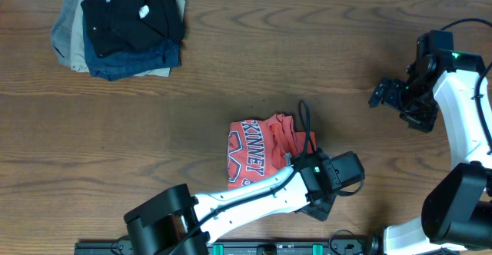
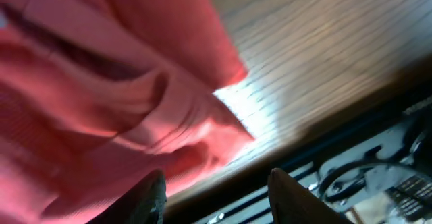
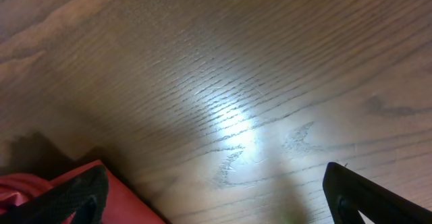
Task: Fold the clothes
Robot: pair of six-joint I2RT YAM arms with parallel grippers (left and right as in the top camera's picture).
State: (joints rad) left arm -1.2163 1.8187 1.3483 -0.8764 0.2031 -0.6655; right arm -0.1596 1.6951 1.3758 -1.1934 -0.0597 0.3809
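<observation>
Standing at the table, this is what I count:

- Table – dark wood grain, with a bright glare patch in both wrist views.
- T-shirt – coral red and folded into a compact, roughly square bundle. It lies at the near-middle of the table, with the white, dark-outlined lettering facing up and running sideways. Its right edge shows stacked, slightly rumpled layers.
- Left arm – white, reaching in from the near edge. Its black wrist sits over the bundle's near right corner.
- Left gripper – jaws parted, with nothing between the two dark fingers. The shirt's folds fill the space just above and beside the left-hand one. I cannot tell whether cloth and finger touch.
- Right gripper – off at the right side of the table, well apart from the shirt. Its jaws are spread wide over bare wood, and its fingers sit at opposite corners of its own view, gripping nothing. A sliver of red shows behind the left-hand one.
- Pile of folded garments – far left corner, black on top with navy and tan beneath.
</observation>
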